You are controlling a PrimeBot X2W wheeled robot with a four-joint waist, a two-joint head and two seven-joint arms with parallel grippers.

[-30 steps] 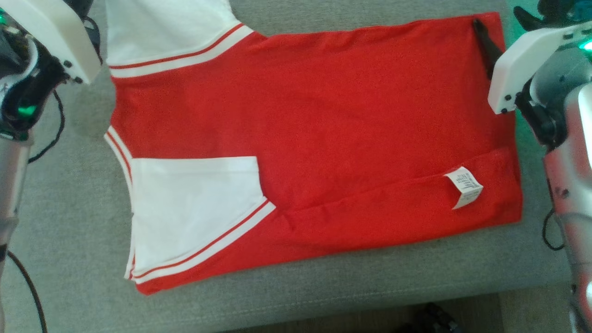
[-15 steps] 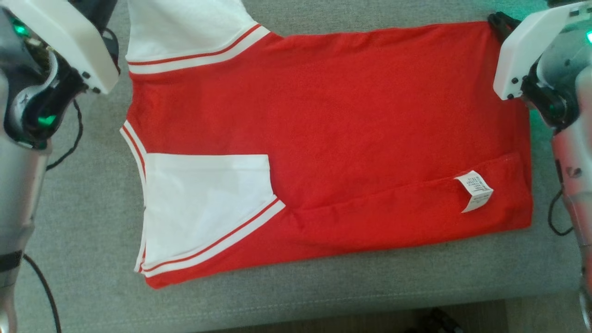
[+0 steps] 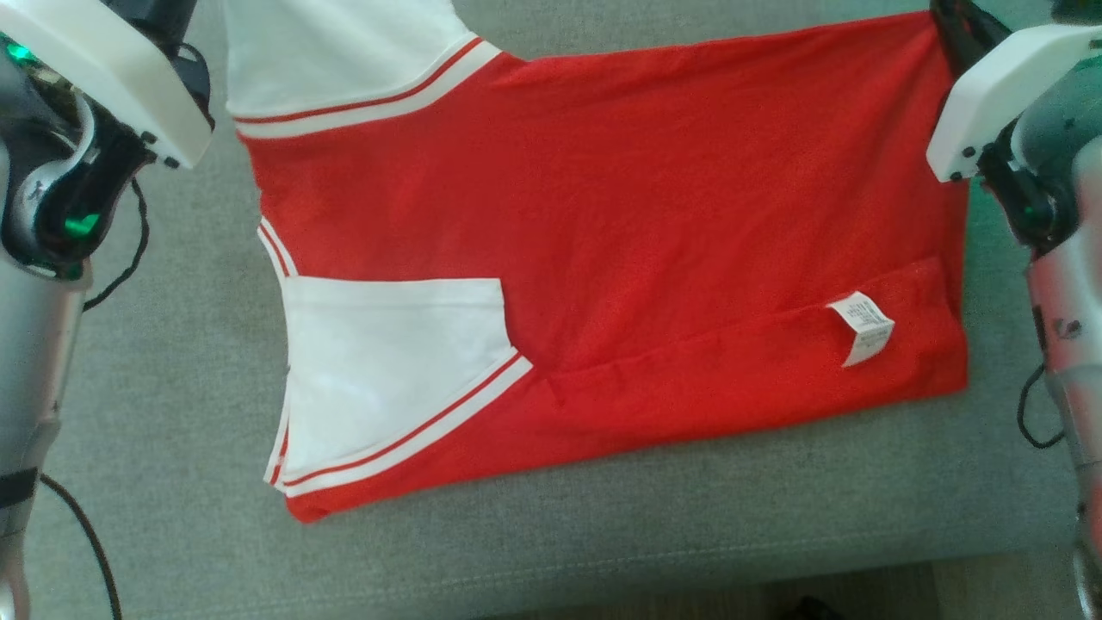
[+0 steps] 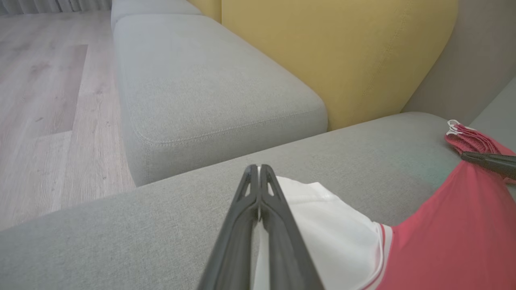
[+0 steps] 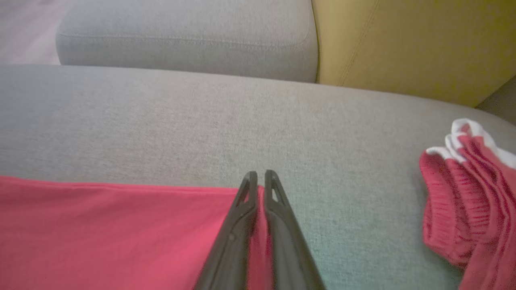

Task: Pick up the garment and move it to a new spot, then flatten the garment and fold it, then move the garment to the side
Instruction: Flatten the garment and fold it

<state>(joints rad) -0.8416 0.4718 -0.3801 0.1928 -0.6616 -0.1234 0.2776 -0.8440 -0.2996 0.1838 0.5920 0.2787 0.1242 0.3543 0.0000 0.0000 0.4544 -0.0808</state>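
Garment [image 3: 654, 198] flat on cushion [image 3: 172, 387], white sleeve [image 4: 322, 217] in closed left claw [image 4: 258, 169], red hem [image 5: 193, 195] in closed right claw [image 5: 258, 175].

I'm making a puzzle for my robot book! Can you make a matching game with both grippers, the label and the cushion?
Things: 1 left gripper; 2 right gripper; 3 label; 4 cushion.
Matches: A grey; B shut on the shirt's red part; C shut on its white part; D lying on the red cloth.
Pairs: 1-C, 2-B, 3-D, 4-A.
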